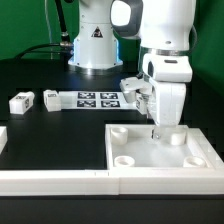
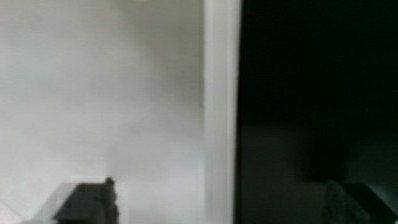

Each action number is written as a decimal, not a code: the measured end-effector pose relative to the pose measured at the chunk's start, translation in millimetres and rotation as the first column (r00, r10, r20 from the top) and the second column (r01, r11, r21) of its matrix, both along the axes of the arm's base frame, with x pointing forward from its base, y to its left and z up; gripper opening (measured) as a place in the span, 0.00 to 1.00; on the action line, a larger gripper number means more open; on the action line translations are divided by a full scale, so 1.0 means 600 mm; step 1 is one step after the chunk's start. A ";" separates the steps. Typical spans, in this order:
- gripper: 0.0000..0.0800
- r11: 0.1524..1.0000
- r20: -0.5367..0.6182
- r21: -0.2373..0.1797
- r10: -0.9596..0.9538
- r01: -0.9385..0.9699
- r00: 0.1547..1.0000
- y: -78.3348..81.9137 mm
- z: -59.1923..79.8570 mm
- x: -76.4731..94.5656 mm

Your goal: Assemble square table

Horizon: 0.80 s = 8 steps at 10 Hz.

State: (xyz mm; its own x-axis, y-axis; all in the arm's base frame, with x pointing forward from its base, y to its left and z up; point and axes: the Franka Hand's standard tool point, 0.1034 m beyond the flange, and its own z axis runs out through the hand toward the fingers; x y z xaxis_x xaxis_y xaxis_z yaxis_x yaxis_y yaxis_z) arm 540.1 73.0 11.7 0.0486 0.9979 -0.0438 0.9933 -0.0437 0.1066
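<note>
Tabletop [image 1: 150, 150] nearest, tool [image 1: 166, 133] over its rear rim, marker board [image 1: 96, 98] behind, legs [image 1: 22, 101] at the exterior view's left

Tabletop [image 1: 152, 150] is looking like smooth white plastic, semi-matt. Table surf. [image 1: 50, 140] is showing matt blk. 3 legs [image 1: 22, 101] [image 1: 51, 97] are reading as white plastic; arm shell [image 1: 165, 25] is gleaming glossy.

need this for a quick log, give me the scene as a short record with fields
hand: open, low at the tabletop's edge farthest from the exterior camera
fingers: in the wrist view, one over the white tabletop, one over the black table, rim between them; contact cannot be told
tabletop: flat on the black table, corner sockets up, no legs fitted
legs: three loose, two at the exterior view's left, one partly behind the hand
marker board: beyond the tabletop
</note>
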 end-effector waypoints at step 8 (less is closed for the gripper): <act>0.81 0.998 0.004 -0.002 -0.067 0.067 0.998 0.004 0.025 -0.002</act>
State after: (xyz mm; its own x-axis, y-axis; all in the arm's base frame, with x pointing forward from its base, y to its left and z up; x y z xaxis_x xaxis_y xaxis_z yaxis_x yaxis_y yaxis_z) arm 539.1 75.6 26.7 0.1157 0.9922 -0.0457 0.9877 -0.1100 0.1109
